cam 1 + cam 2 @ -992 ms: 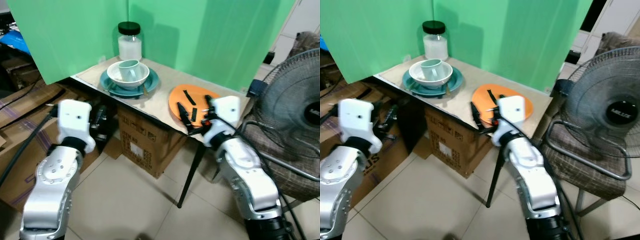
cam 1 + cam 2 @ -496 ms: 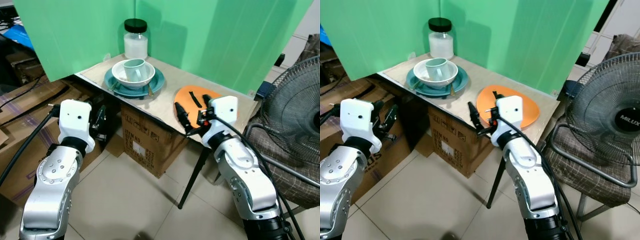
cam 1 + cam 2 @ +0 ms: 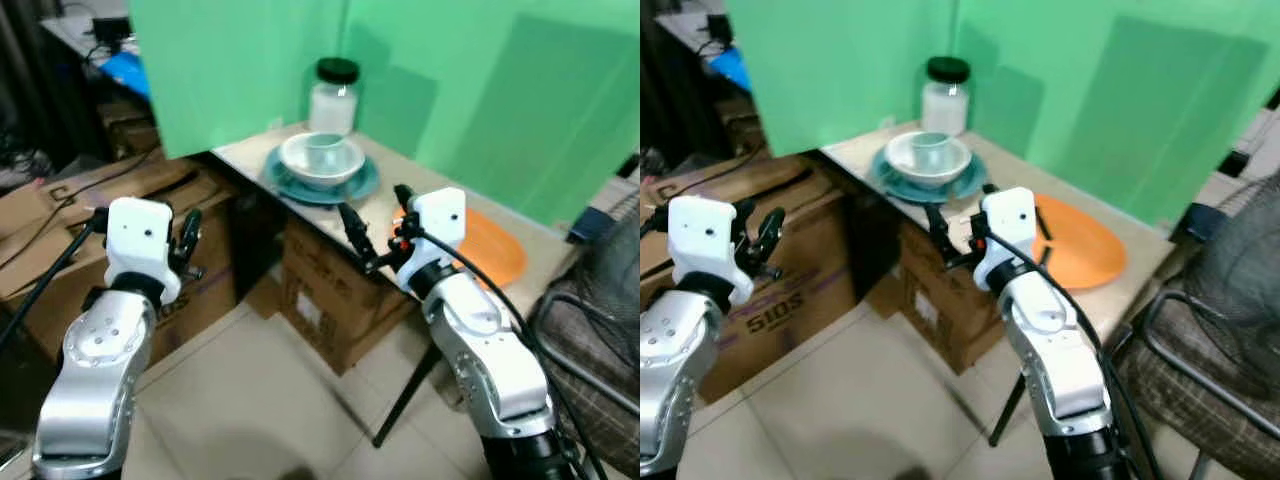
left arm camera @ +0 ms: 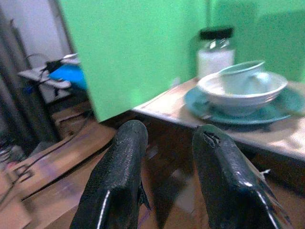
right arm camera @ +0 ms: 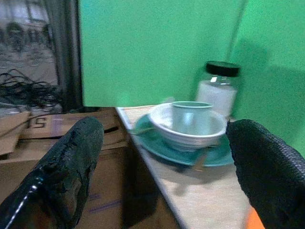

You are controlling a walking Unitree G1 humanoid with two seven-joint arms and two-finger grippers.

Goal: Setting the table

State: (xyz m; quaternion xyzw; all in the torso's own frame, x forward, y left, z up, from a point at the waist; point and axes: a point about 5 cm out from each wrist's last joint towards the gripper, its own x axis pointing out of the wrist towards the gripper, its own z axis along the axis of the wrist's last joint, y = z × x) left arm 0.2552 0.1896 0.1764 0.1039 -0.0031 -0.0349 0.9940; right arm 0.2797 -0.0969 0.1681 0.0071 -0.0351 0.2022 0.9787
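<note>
Jaws spread wide on the right gripper (image 3: pixel 375 228), empty, raised at the near edge of the small table (image 3: pixel 250 150); jaws on the left gripper (image 3: pixel 186 243) parted a moderate way, also empty, held low and left, over the cardboard boxes (image 3: pixel 790 290) beside the table.

Little of the table-setting done, judging by the layout — everything still stacked rather than laid out. On the far left of the tabletop: a teal plate (image 3: pixel 355 186) carrying a white bowl (image 3: pixel 322 160), with a pale green cup (image 3: pixel 324 147) sitting inside the bowl. Behind that stack, against the green backdrop (image 3: pixel 430 80), a glass jar (image 3: pixel 332 97) with a black lid and white contents. To the right, nearer the right arm, an orange plate (image 3: pixel 495 250) lying flat with dark strips on it. What looks like a utensil handle poking out at the teal plate's rim in the right wrist view, too blurred to name. Left to do, presumably: unstacking cup, bowl and plate and spreading them into a place setting.

Compared with a second ago — whole view swung, with the table now farther right and more of the boxes and cluttered left side in sight; camera movement, not the dishes. Right gripper no longer over the orange plate but off its left edge, aimed toward the teal stack. Left gripper much as before, low by the boxes.
</note>
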